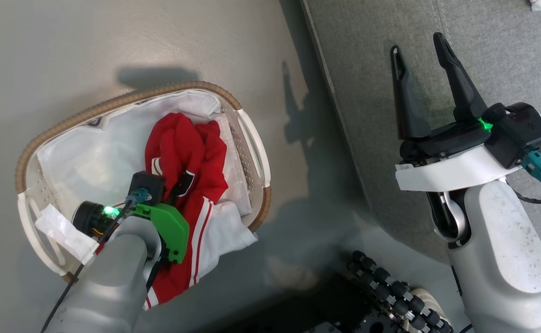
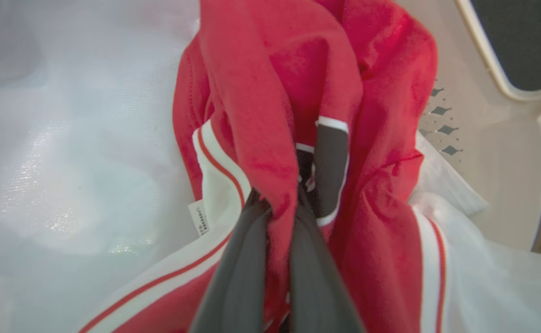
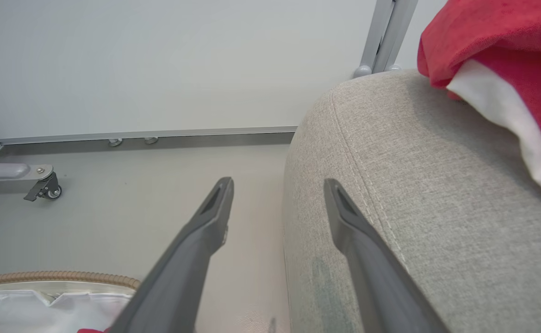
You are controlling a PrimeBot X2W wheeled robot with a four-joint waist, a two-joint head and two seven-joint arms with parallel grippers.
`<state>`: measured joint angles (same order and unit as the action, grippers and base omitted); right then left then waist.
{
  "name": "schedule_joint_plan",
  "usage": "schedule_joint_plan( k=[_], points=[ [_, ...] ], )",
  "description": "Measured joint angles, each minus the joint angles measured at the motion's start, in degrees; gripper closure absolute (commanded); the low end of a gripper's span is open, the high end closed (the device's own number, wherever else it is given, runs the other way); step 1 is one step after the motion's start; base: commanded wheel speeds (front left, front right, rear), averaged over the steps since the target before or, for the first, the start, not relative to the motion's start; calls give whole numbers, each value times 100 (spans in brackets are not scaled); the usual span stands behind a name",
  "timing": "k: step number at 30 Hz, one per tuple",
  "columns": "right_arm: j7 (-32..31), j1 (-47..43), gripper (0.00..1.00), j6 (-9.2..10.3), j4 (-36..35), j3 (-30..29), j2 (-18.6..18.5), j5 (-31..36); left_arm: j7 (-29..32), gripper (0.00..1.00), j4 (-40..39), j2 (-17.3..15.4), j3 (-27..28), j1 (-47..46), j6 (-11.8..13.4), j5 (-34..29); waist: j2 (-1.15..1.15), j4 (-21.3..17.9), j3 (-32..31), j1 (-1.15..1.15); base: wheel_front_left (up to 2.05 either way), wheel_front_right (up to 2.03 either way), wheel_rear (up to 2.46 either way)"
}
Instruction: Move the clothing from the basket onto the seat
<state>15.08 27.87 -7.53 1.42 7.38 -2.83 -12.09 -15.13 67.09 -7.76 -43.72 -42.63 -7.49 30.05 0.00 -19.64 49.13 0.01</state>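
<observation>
Now L fingers [image 2: 251, 240] pinch red clothing [image 1: 182, 148] in basket [image 1: 127, 99]; R fingers [image 1: 407, 101] wide apart, over seat [image 1: 497, 55].

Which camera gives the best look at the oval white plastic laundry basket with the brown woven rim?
The head view: nearly the whole basket shows from above. The left wrist view catches some perforated wall; the right wrist view, a strip of woven rim.

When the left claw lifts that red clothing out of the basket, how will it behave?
Probably floppy: the clothing lies in soft folds, bunched in the shut left claw, so it should drape and trail. Likely light, being thin cloth. Part lies over the basket rim and may drag there.
</observation>
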Motion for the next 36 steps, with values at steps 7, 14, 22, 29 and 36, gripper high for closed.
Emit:
schedule_joint_plan(
  k=[7,14,22,29,36],
  points=[
    [0,-90,0,0,169,-129,4,188,0,100,-275,73,-93,93,0,222,0,149,-348,0,0,0,0],
    [1,-340,0,0,358,-320,7,513,1,100,-1099,132,-14,386,0,368,0,389,-972,0,0,0,0],
    [0,-778,0,0,593,-453,8,766,1,100,-2259,53,104,692,0,222,0,711,-1903,-1,0,0,0],
    [0,-1238,0,0,762,-468,8,816,1,100,-3228,-201,92,761,0,29,0,980,-2833,-1,0,0,0],
    [0,-1558,0,0,860,-348,7,812,2,100,-3867,-579,-142,433,0,-113,0,1205,-3717,-1,0,0,0]
  ],
)
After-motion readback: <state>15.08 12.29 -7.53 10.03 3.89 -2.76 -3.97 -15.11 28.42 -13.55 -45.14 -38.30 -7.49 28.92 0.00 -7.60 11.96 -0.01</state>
